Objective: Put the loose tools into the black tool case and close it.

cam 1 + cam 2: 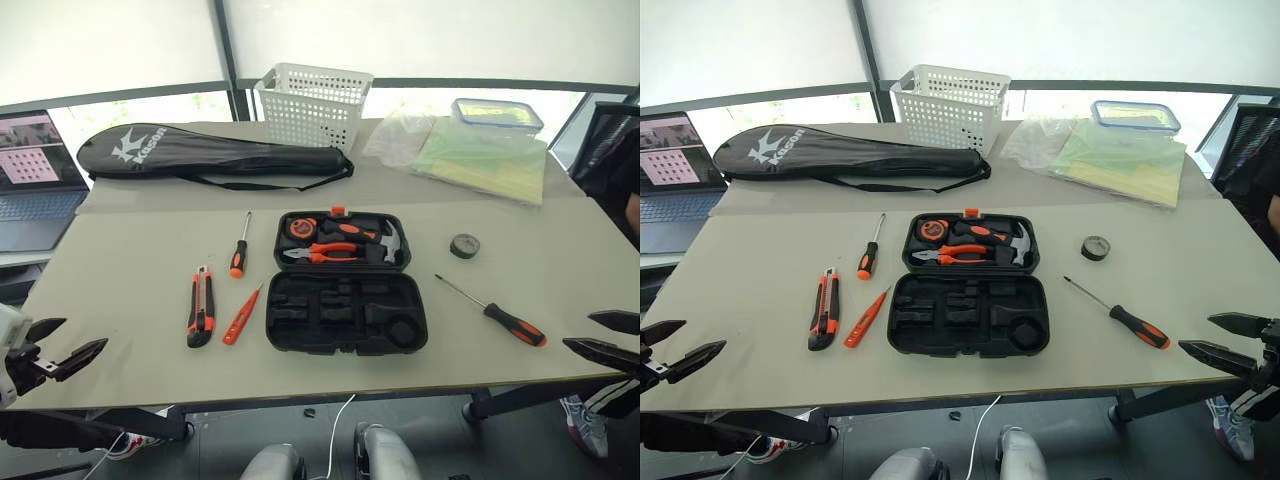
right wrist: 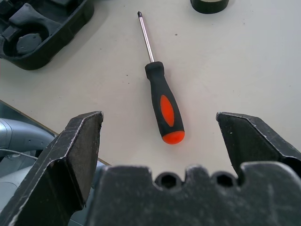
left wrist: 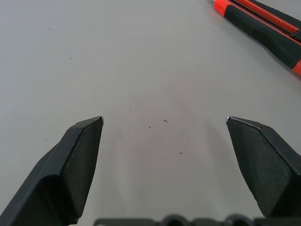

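You are holding both pincers spread and empty at the near counter (image 1: 120,290) edge. The right pincer (image 2: 160,125) is facing the long screwdriver (image 2: 162,106), handle toward it, shaft running away toward the open tool case (image 1: 345,310). The left pincer (image 1: 55,345) is sitting nearer the utility knife (image 1: 200,307), lying lengthwise left of the case.

White "Kason" brand lettering on the long black racket bag (image 1: 210,155)
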`<action>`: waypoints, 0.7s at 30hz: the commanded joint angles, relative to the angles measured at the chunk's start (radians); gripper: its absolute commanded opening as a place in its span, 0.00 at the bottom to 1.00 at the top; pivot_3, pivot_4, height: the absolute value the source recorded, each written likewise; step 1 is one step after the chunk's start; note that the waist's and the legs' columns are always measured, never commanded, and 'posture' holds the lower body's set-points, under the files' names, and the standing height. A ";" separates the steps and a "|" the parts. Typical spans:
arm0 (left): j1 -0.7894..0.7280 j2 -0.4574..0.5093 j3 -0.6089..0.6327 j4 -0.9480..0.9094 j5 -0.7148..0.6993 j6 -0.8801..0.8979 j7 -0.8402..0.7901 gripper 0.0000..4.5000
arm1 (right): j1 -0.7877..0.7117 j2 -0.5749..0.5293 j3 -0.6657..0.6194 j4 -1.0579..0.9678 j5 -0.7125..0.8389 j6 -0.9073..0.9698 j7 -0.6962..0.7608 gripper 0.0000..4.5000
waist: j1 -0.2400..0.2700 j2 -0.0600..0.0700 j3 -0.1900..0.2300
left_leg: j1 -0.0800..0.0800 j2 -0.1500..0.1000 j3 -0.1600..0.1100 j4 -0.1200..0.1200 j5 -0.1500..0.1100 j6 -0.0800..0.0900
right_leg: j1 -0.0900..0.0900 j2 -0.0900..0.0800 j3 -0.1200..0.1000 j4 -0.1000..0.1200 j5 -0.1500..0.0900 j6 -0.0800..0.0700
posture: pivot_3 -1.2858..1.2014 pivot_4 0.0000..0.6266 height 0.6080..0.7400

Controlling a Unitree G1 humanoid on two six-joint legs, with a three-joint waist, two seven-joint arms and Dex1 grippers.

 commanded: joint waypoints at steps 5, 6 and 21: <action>-0.136 0.013 -0.098 -0.139 0.020 0.126 0.153 1.00 | -0.091 0.000 -0.034 -0.099 0.034 0.019 -0.090 1.00 | 0.003 0.000 0.000 | 0.000 -0.001 0.000 0.000 -0.001 -0.001 | 0.001 0.000 0.000 0.000 0.000 0.000 | 0.52 0.24 1.00; -0.179 0.020 -0.127 -0.160 0.032 0.151 0.185 1.00 | -0.129 -0.003 -0.016 -0.135 0.054 0.044 -0.111 1.00 | 0.002 0.000 0.000 | 0.000 -0.001 0.000 0.000 -0.001 -0.002 | 0.001 0.000 0.000 0.000 0.000 0.001 | 0.52 0.24 1.00; -0.997 -0.147 -0.668 0.075 0.040 0.757 0.432 1.00 | -0.504 0.129 0.403 -0.609 0.188 0.142 -0.301 1.00 | -0.012 -0.001 0.000 | 0.000 -0.007 -0.004 0.001 0.004 -0.003 | -0.001 0.004 -0.007 0.001 0.002 -0.001 | 0.52 0.24 1.00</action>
